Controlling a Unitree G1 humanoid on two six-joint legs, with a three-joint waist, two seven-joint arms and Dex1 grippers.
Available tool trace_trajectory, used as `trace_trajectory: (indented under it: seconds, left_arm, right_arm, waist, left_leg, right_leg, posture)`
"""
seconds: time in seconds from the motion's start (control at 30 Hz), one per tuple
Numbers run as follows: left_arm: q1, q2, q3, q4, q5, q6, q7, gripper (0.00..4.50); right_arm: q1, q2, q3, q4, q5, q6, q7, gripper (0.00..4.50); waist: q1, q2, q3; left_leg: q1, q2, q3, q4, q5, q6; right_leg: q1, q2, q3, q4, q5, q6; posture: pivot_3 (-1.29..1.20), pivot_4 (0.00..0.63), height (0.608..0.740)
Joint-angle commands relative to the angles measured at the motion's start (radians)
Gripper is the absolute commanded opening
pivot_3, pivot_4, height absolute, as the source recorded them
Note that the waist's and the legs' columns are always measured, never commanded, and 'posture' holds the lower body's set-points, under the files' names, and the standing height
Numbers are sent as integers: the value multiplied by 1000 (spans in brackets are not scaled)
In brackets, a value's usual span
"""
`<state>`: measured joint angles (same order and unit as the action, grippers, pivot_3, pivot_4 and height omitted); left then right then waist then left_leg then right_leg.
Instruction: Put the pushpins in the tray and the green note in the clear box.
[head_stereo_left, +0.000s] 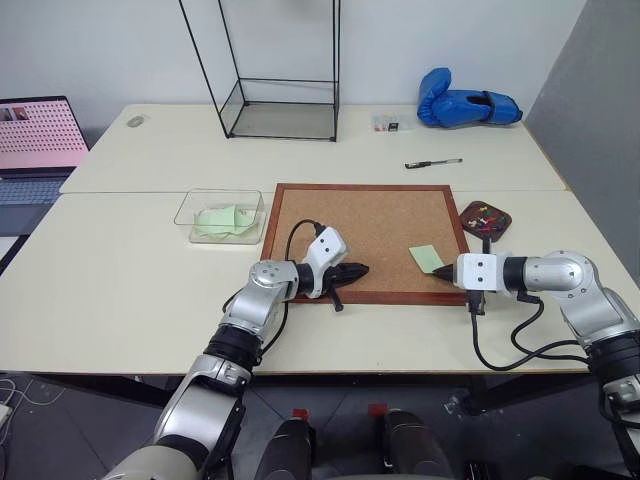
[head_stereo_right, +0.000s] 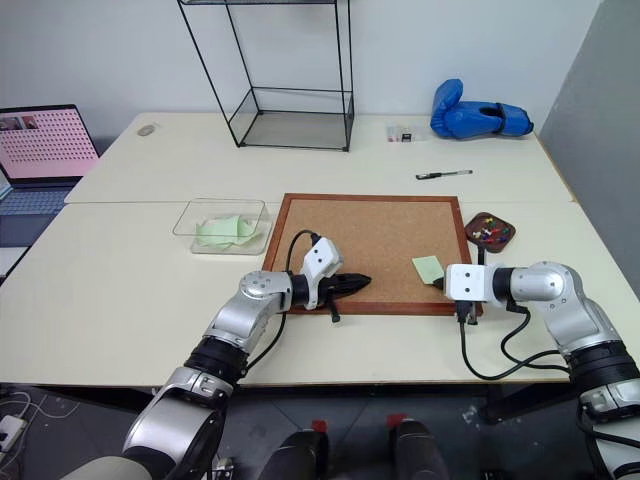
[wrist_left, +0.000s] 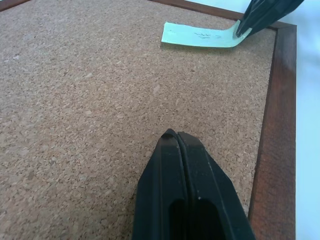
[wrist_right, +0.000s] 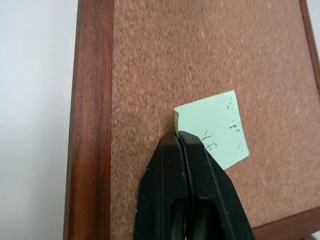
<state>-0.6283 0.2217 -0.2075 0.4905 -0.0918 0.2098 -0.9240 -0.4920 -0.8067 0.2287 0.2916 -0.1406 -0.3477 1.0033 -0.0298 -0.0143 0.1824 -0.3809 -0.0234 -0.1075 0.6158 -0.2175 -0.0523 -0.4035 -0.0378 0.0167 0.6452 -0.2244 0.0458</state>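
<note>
The right gripper (wrist_right: 178, 136) is pressed together on one corner of the green note (wrist_right: 215, 131), which is lifted slightly at that corner while the rest lies flat on the corkboard (head_stereo_left: 370, 235), near the board's right frame. The left gripper (wrist_left: 176, 135) is held pressed together and empty over the corkboard's front-left area. The tray (head_stereo_left: 485, 217) is seen just beyond the board's right edge, the clear box (head_stereo_left: 219, 215) just off its left edge

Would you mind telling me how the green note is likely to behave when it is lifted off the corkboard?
The green note is probably floppy: its pinched corner already curls up at the right tool. Being thin paper, it likely weighs almost nothing and may flutter or slip free.
</note>
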Motion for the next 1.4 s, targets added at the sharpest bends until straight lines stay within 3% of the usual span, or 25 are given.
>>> trace_trajectory:
  seconds: [0.03, 0.3, 0.5, 0.77, 1.27, 1.4]
  left_arm:
    - [-12, -21, 66, -19, -55, 121, 66, 368]
    - [-14, -49, 194, -220, -242, 391, 120, 1873]
    - [-42, -152, 328, -321, -441, 646, 249, 2988]
    - [-109, -244, 408, -218, -511, 717, 397, 4483]
    - [-249, -296, 404, 53, -496, 631, 398, 4483]
    - [-260, -299, 400, 75, -496, 623, 389, 3844]
  right_arm:
    - [-48, -2, -13, 15, -68, -151, -93, 0]
    - [-99, 9, 10, 103, -241, -333, -290, 0]
    - [-137, 21, 28, 161, -318, -399, -397, 0]
    - [-162, 35, 48, 175, -344, -445, -440, 0]
    - [-154, 46, 57, 128, -315, -430, -425, 0]
    - [-141, 46, 55, 105, -302, -424, -413, 0]
  waist:
    - [0, 0, 0]
    - [-4, -5, 3]
    - [-1, -6, 4]
    - [-3, -6, 4]
    - [-3, -6, 4]
    - [-3, -6, 4]
  left_leg:
    - [0, 0, 0, 0, 0, 0]
    - [-1, 0, 0, -1, 0, 0]
    - [-2, 0, 0, -1, 0, -1]
    - [-2, 0, 0, -1, 0, -1]
    - [-2, -1, 1, -1, 1, -2]
    - [-2, -1, 1, -1, 1, -2]
  right_leg:
    - [0, 0, 0, 0, 0, 0]
    - [-2, 0, 0, 0, 0, 0]
    - [-2, 0, 1, -1, 0, 0]
    - [-2, 0, 1, -1, 0, 0]
    - [-2, -1, 2, -1, 0, 0]
    - [-2, 0, 2, -1, 0, 0]
  posture:
    - [0, 150, 740]
    - [0, 150, 740]
    - [0, 150, 740]
    - [0, 150, 740]
    - [0, 150, 740]
    - [0, 150, 740]
